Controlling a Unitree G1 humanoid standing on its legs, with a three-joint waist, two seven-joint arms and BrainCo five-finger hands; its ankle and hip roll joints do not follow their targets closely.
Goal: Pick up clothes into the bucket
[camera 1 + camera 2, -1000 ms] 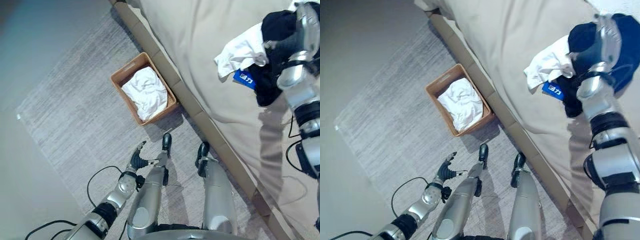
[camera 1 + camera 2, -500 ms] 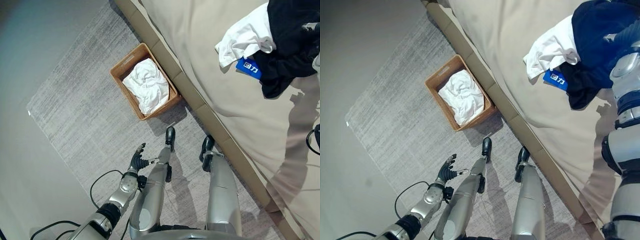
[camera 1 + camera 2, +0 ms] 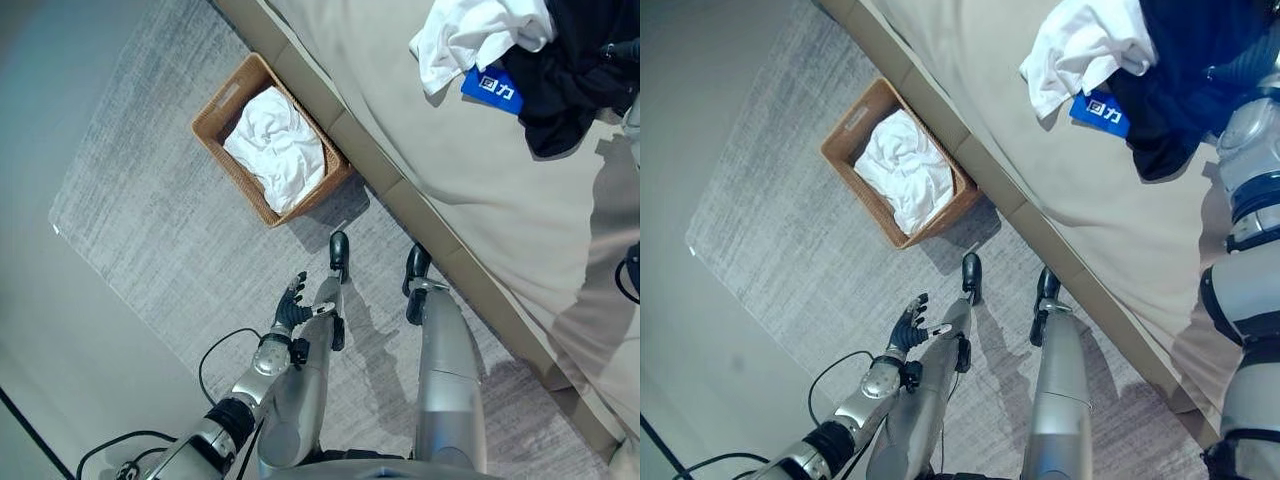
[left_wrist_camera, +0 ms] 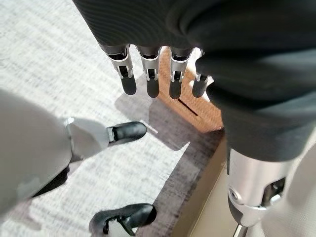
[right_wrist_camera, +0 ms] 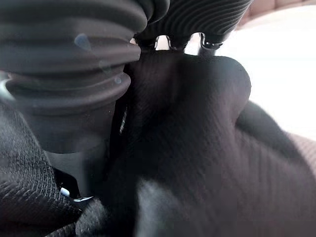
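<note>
A grey rug (image 3: 150,230) is spread on the floor beside a beige bed (image 3: 440,150). A woven basket (image 3: 215,110) is set on the rug against the bed's edge, with white cloth (image 3: 275,145) piled inside. On the bed, a dark garment (image 3: 575,90) is heaped with a white garment (image 3: 470,35). The right robot hand (image 5: 170,19) is buried in the dark fabric, so its grip cannot be told. The left robot hand (image 3: 291,305) is held open above the rug, fingers relaxed.
</note>
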